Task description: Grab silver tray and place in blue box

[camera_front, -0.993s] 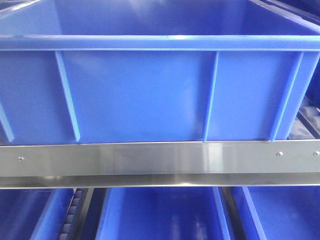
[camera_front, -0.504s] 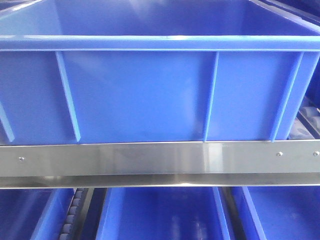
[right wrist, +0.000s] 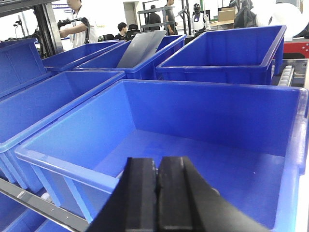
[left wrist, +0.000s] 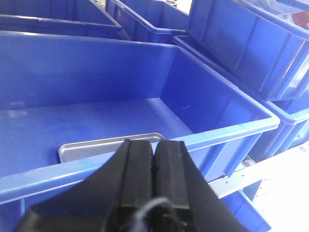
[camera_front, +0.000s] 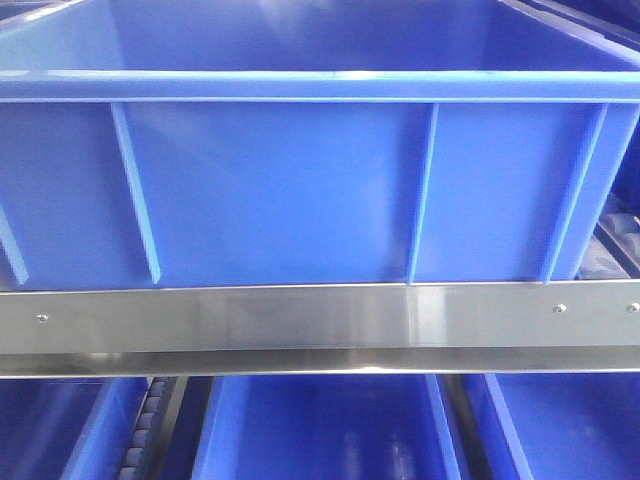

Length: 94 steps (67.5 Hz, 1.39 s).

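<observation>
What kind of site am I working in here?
Likely a warehouse or factory sorting line: rows of blue crates on a steel rack rail, rollers beside them, and people standing behind.

Blue box (camera_front: 300,190) on steel-railed rack (camera_front: 320,320) (roller-fed)

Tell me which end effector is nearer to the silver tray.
Left. The left end effector hangs shut just outside the blue box's near rim, facing the silver tray lying inside. The right end effector, also shut, shows only the tray's edges behind its fingers.
</observation>
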{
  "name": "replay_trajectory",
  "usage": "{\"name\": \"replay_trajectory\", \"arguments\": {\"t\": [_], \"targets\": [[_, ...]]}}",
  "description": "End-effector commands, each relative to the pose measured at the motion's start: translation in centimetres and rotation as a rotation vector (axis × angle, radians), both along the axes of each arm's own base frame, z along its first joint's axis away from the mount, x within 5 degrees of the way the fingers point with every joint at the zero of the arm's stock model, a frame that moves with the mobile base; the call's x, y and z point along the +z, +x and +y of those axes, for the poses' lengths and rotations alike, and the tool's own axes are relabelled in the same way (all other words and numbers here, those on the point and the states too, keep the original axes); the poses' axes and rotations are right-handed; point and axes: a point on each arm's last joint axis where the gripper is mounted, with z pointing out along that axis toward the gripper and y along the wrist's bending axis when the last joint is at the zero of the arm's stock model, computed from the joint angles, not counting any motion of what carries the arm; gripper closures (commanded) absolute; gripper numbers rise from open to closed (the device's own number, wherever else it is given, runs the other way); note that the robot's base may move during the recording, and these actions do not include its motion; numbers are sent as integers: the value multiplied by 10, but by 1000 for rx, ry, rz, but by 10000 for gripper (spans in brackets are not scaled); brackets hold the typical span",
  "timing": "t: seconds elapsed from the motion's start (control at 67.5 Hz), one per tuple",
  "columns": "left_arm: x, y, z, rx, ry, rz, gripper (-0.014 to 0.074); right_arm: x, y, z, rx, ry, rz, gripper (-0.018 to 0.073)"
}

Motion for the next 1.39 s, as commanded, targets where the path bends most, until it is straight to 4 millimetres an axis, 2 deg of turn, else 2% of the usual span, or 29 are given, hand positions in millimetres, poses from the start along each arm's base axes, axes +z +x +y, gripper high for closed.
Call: {"name": "replay_trajectory", "arguments": {"t": [0.0,0.445,0.608,0.697,0.771,0.89,1.023,1.112,1.26,1.379], "targets": [[17,-2,-1,-22,-66,-90,687,16,-4,1,28,15,-94,508],[17,-2,-1,-22,-65,-89,687,13,-3,-1,7,-2,-71,508],[16,-2,-1,-22,-64,-88,687,11,1,-8,-113,-205,-159,508],[16,-2,-1,-22,-65,-88,687,-4,6,-16,-196,-75,-82,508],[16,-2,-1,-22,-65,-88,687,-26,8,-25,-276,53,-59,508],[16,-2,-1,-22,-65,-88,687,-64,-2,-36,-382,82,-143,508],[16,-2,-1,-22,-65,-88,687,-100,-12,-41,-441,69,-117,508],[16,-2,-1,-22,-65,-88,687,-110,-18,-42,-449,74,-133,508],[16,-2,-1,-22,-65,-88,687,-113,-30,-43,-450,84,-169,508],[16,-2,-1,-22,-63,-87,687,-114,-29,-43,-450,77,-149,508]]}}
